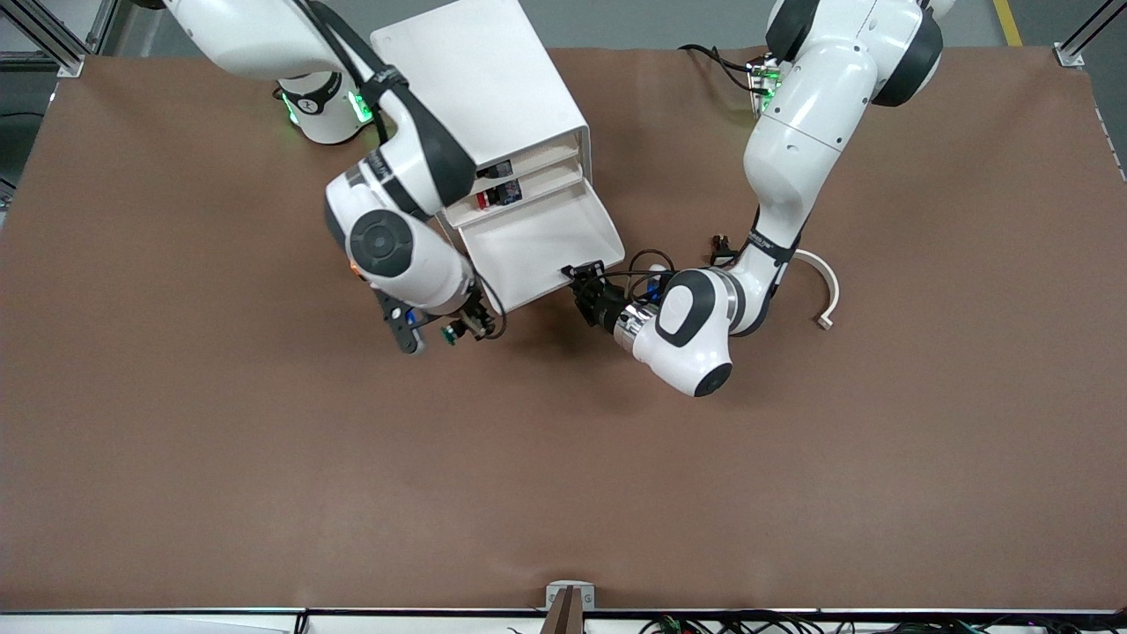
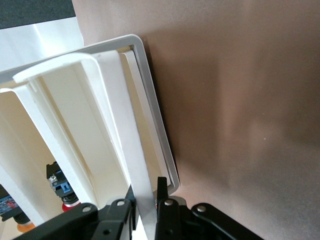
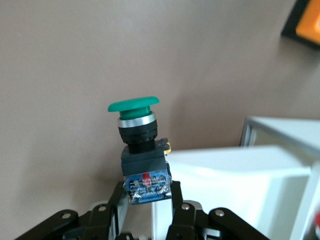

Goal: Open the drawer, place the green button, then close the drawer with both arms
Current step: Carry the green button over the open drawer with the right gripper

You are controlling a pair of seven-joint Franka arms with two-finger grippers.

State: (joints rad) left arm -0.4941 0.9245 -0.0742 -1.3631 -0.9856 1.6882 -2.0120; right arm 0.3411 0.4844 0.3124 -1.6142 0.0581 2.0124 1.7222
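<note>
The white cabinet (image 1: 480, 79) stands toward the robots' side of the table. Its third drawer (image 1: 537, 251) is pulled out and looks empty. My left gripper (image 1: 583, 280) is shut on the drawer's front wall; in the left wrist view the left gripper (image 2: 146, 186) pinches that thin white wall (image 2: 127, 125) between both fingers. My right gripper (image 1: 471, 324) is shut on the green-capped button (image 1: 452, 333), just off the drawer's front corner at the right arm's end. In the right wrist view the right gripper (image 3: 147, 192) grips the button's (image 3: 135, 112) blue-and-black body, cap away from the fingers.
The two upper drawers show black and red parts (image 1: 497, 189). A white curved piece (image 1: 825, 286) and a small black part (image 1: 722, 246) lie toward the left arm's end. An orange box (image 3: 307, 22) shows at the edge of the right wrist view.
</note>
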